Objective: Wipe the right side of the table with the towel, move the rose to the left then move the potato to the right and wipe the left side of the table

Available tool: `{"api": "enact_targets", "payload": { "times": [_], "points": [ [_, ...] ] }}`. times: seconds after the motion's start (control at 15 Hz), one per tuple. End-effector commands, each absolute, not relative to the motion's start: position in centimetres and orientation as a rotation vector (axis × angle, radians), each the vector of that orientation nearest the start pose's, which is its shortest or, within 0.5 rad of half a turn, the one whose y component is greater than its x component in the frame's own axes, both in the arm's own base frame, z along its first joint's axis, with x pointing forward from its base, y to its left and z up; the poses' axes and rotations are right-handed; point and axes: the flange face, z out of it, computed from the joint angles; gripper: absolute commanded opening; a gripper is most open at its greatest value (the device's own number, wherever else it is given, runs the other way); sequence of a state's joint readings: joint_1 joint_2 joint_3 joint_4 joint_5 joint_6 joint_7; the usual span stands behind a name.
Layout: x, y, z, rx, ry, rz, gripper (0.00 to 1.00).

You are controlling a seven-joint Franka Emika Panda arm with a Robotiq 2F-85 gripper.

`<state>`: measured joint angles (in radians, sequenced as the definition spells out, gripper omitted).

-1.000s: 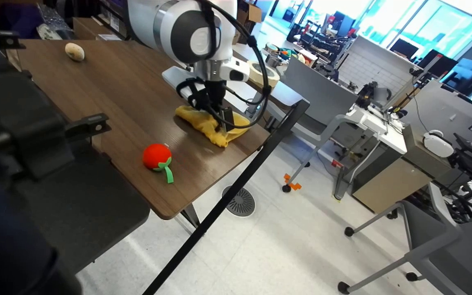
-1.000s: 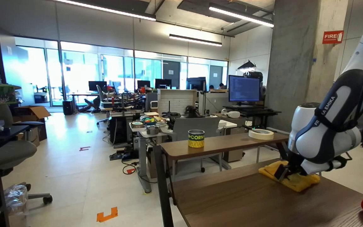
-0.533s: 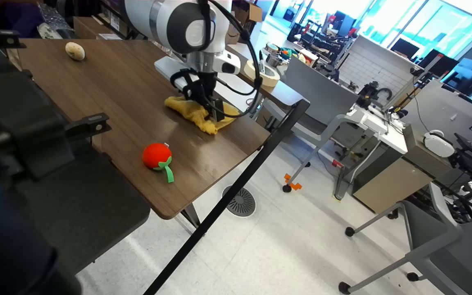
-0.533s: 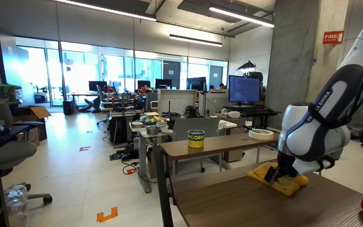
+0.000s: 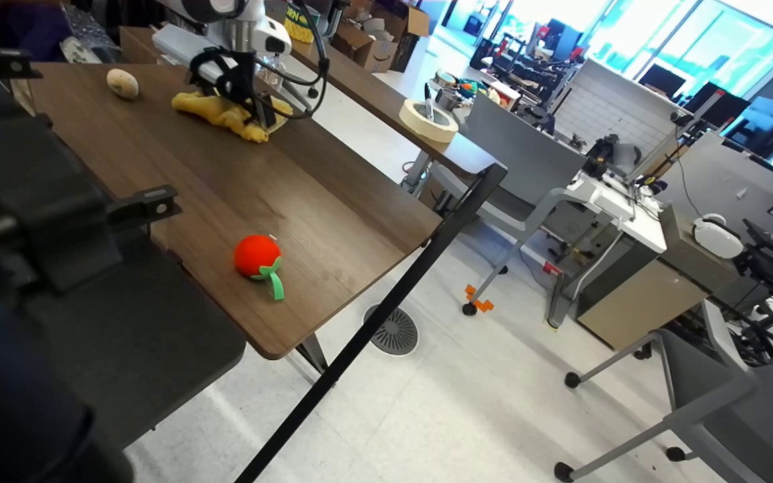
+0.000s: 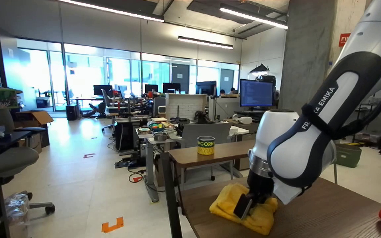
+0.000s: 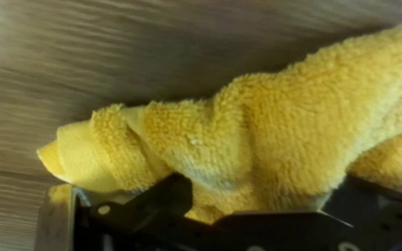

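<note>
a bunched, fuzzy yellow terry towel (image 5: pixel 222 114) lies on the long, rectangular, dark brown wood-grain table (image 5: pixel 333 221), near the long edge that faces a narrow brown wood-grain tabletop (image 6: pixel 230 150). the black two-jawed gripper (image 7: pixel 206 198) is down on the cloth, touching it. its jaws stand released, spread wide apart — in the wrist view the towel runs between and against them in thick folds, tapering to a rolled tip just beside the jaw at the left of that view. in an exterior view one dark jaw slants down onto the folds, and the white-and-black robot arm (image 6: pixel 293 158) reaches in above.

the small, smooth, beige-tan oval potato (image 5: pixel 123 84) rests on the table near the towel but apart from it. the small, round, red rose (image 5: pixel 257 256), with its green stem and leaf, lies well apart from the towel, toward the table's rounded corner; in both exterior views it shows on the tabletop — though in one of them only its red part is in sight, at the frame's edge.

on the narrow tabletop stand a yellow-and-black cylindrical can (image 6: pixel 206 146) with "corn" lettering and a flat, cream-coloured roll of tape (image 5: pixel 420 122), a dark-topped pen (image 5: pixel 428 100) showing at its opening.
</note>
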<state>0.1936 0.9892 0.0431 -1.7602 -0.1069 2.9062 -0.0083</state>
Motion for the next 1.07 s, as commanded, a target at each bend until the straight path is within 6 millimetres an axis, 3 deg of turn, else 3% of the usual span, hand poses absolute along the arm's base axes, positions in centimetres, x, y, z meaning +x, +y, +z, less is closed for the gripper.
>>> {"api": "enact_targets", "payload": {
  "times": [0.0, 0.13, 0.53, 0.73, 0.87, 1.0],
  "points": [
    [58.0, 20.0, 0.5, -2.999, -0.698, -0.190, 1.00],
    [58.6, 18.7, 0.2, -3.034, -0.679, -0.154, 1.00],
    [61.6, 4.7, 0.5, -3.239, -0.269, -0.138, 1.00],
    [61.3, -3.5, 0.3, -3.305, -0.067, -0.059, 1.00],
    [60.3, -8.3, -1.1, -3.346, 0.028, 0.031, 1.00],
    [59.3, -9.4, -1.5, -3.355, 0.032, 0.156, 1.00]
  ]
}}
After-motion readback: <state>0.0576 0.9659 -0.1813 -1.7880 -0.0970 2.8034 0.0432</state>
